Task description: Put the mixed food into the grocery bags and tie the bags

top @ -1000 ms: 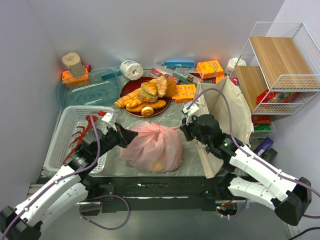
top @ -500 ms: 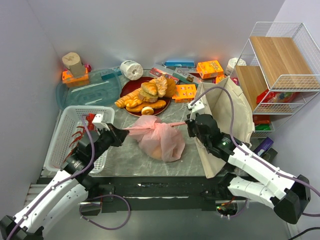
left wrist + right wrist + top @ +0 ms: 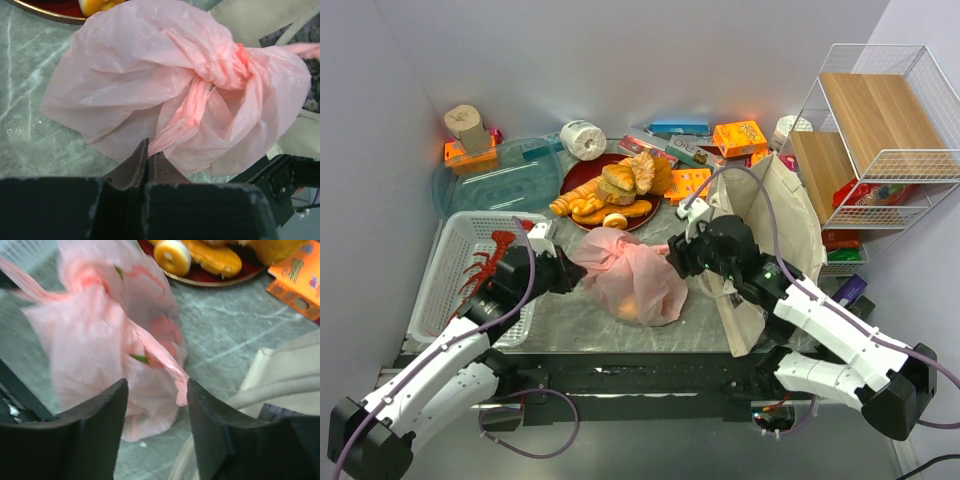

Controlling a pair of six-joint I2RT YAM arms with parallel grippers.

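Observation:
The pink plastic grocery bag (image 3: 630, 278) lies bunched on the marble table between both arms, its top twisted into a knot (image 3: 227, 60). My left gripper (image 3: 148, 150) is shut on one pink handle strand at the bag's left side. My right gripper (image 3: 156, 385) stands open at the bag's right side; the other handle strand (image 3: 177, 377) hangs loose against its right finger. Dim red and green food shapes (image 3: 162, 332) show through the plastic. The beige canvas tote (image 3: 770, 225) stands open just right of my right gripper.
A red plate of breads (image 3: 610, 190) sits behind the bag. A white basket (image 3: 445, 290) holding a red lobster (image 3: 485, 262) is at the left. Boxes (image 3: 740, 137), a paper roll (image 3: 583, 139) and a clear tray (image 3: 500, 175) line the back; a wire shelf (image 3: 880, 130) stands at the right.
My right gripper has opened and let go of the pink handle it was pulling, then shifted left toward the bag. The stretched strands have gone slack. The left gripper keeps its hold.

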